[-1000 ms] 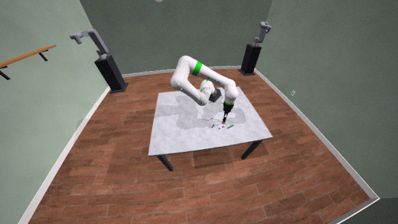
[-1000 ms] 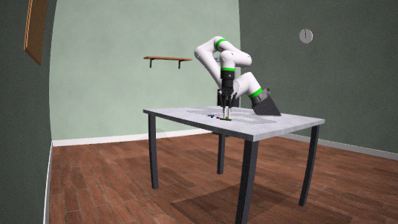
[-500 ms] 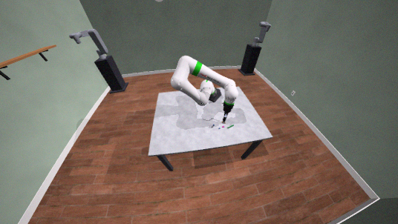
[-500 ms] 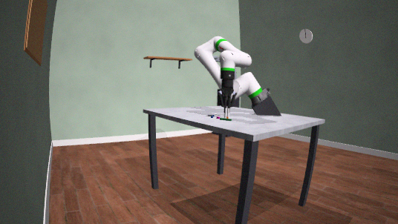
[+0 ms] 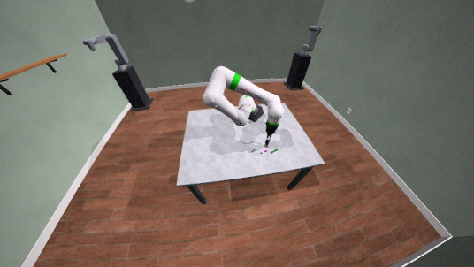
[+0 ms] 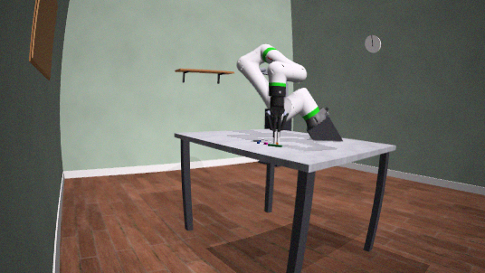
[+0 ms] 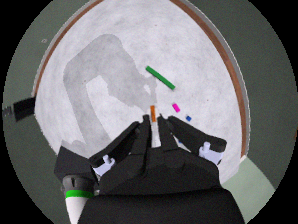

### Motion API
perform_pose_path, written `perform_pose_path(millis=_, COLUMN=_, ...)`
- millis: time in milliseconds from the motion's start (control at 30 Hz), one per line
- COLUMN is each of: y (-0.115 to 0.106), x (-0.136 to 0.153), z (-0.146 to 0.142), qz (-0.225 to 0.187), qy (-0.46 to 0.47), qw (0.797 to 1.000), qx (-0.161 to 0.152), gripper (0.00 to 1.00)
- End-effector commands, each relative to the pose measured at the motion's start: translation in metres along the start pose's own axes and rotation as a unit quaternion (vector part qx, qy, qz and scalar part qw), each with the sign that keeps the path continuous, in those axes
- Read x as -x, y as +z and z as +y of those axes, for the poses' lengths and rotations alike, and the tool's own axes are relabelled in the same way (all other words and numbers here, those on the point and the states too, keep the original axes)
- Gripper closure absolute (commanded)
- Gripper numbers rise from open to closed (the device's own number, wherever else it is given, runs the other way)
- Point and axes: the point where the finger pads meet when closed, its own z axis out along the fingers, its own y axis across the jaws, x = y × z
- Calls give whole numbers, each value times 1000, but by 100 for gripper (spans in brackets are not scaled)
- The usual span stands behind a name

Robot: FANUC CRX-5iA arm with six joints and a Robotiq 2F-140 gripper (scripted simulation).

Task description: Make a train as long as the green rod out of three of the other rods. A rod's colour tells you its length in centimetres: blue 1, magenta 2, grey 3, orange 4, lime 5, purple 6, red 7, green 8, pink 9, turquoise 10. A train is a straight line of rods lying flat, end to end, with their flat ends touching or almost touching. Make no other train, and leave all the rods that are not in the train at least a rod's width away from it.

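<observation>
Orange rod (image 6: 277, 143) (image 7: 153, 113) appears to lie between my open fingers (image 5: 267, 144) (image 6: 276, 140), on the counter (image 5: 203, 164) (image 6: 353, 148) (image 7: 125, 20) near the green rod (image 5: 274, 150) (image 6: 275, 145) (image 7: 160, 78); step judged: picking up a train piece, next requiring closing on it, lifting, then carrying.

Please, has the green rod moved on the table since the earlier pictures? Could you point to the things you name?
No. In the top view, the green rod (image 5: 274, 150) (image 6: 275, 145) (image 7: 160, 78) keeps the same place and slant relative to the table's (image 5: 221, 170) near edge.
</observation>
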Motion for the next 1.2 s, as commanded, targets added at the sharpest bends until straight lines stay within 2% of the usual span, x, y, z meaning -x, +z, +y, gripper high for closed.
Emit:
perform_pose_path(millis=0, y=0, x=0, z=0, qz=0, qy=0, qw=1000, qx=0, gripper=97)
perform_pose_path(millis=367, y=-6, x=0, z=0, qz=0, qy=0, qw=1000, qx=0, gripper=97)
perform_pose_path(millis=533, y=-33, x=0, z=0, qz=0, qy=0, qw=1000, qx=0, gripper=97)
perform_pose_path(millis=600, y=-33, x=0, z=0, qz=0, qy=0, qw=1000, qx=0, gripper=97)
perform_pose_path(millis=800, y=-78, x=0, z=0, qz=0, qy=0, qw=1000, qx=0, gripper=97)
perform_pose_path(millis=900, y=-93, x=0, z=0, qz=0, qy=0, qw=1000, qx=0, gripper=97)
perform_pose_path(millis=1167, y=-100, x=0, z=0, qz=0, qy=0, qw=1000, qx=0, gripper=97)
